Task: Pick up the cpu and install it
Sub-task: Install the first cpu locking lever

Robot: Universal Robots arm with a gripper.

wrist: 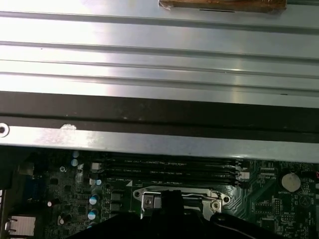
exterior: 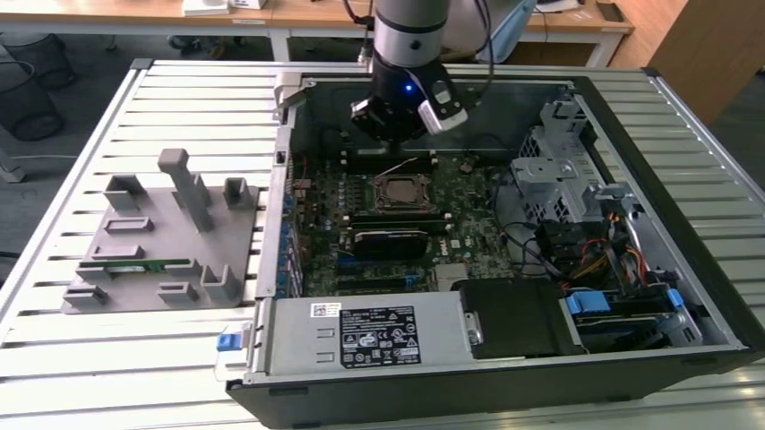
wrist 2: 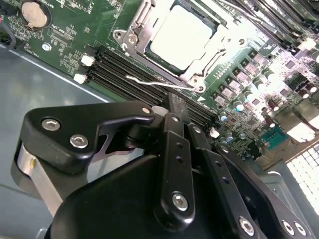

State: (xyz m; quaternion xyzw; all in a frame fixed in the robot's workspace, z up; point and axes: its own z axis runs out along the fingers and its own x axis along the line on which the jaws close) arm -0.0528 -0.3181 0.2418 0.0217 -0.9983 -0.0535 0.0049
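**CPU seated in socket, hand hovering above the board**

Surface: ribbed metal counter [exterior: 179,349], long parallel slats, dull silver. Wooden desks [exterior: 311,13] behind it, wire waste bin [exterior: 24,90] on the floor at the exterior view's left.

Containers: open black PC case [exterior: 669,296] lying on its side on the counter. Inside: green motherboard [exterior: 472,224], silver power supply [exterior: 358,333] along the near edge, metal drive cage [exterior: 562,170] and a cable bundle [exterior: 597,260] at the exterior view's right. Grey moulded parts tray [exterior: 156,233] beside the case on the exterior view's left; a thin green memory stick [exterior: 150,266] lies in one of its slots.

The cpu [wrist 2: 180,37]: flat square, bright silver-white top, sitting in the motherboard socket inside its metal frame [wrist 2: 134,37]. Thin wire lever [wrist 2: 159,83] sticks out from the frame's corner over the memory slots. Black memory slots [wrist 2: 129,74] just beside the socket; coin cell [wrist 2: 34,14] further out.

The hand [exterior: 389,134]: black, matte, bolted linkages, above the board near the socket, touching nothing. In the second wrist view the fingers [wrist 2: 175,112] are together, nothing between them.
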